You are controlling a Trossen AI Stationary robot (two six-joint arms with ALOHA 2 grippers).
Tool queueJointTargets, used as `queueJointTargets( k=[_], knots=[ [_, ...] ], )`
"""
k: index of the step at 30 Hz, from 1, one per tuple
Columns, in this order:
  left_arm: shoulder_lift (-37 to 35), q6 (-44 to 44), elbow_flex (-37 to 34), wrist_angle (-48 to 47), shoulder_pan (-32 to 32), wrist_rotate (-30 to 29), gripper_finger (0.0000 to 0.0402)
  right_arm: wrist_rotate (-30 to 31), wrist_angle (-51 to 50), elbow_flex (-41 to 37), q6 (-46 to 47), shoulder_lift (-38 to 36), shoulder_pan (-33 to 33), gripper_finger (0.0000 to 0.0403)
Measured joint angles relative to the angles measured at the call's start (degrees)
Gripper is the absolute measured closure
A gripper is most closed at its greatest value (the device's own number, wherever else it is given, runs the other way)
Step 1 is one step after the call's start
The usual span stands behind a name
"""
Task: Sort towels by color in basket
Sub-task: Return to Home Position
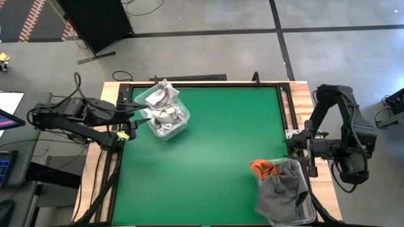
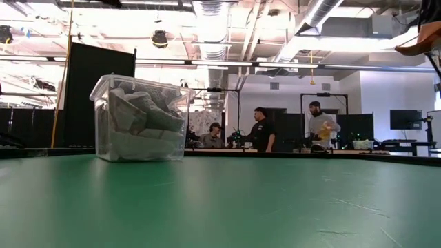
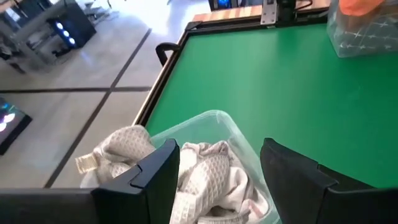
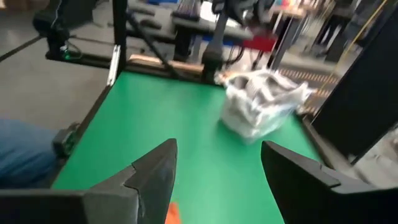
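Green bench (image 1: 221, 145) fills high view, dark arms (image 1: 69, 120) at its left and right edges. Clear bin (image 1: 167, 113) on left arm's side, packed with white and pale grey towels (image 1: 163, 104). Second clear bin (image 1: 303, 211) on right arm's side holds dark grey towel (image 1: 281, 195) spilling over rim, rust orange towel (image 1: 264, 168) at its edge. Left claw (image 3: 217, 177) just beside first bin, fingers apart, empty. Right claw (image 4: 217, 180) spread likewise, nothing between fingers, at bench's right edge near second bin.
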Motion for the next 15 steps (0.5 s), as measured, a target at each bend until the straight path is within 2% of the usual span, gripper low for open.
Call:
queueJointTargets(
  k=[6,11,15],
  knots=[
    [-13.8,0.8,-16.0,9.1,0.0,0.7,0.0187,6.7,-4.0,-6.3,6.6,-5.0,2.2,0.0138],
    [-24.3,2.5,-27.3,20.1,0.0,7.9,0.0187,12.1,-3.9,-12.8,9.3,-12.1,4.6,0.0138],
    [-30.4,5.1,-33.2,28.4,0.0,9.0,0.0187,16.5,-3.9,-17.4,10.3,-19.3,7.2,0.0138]
  ],
)
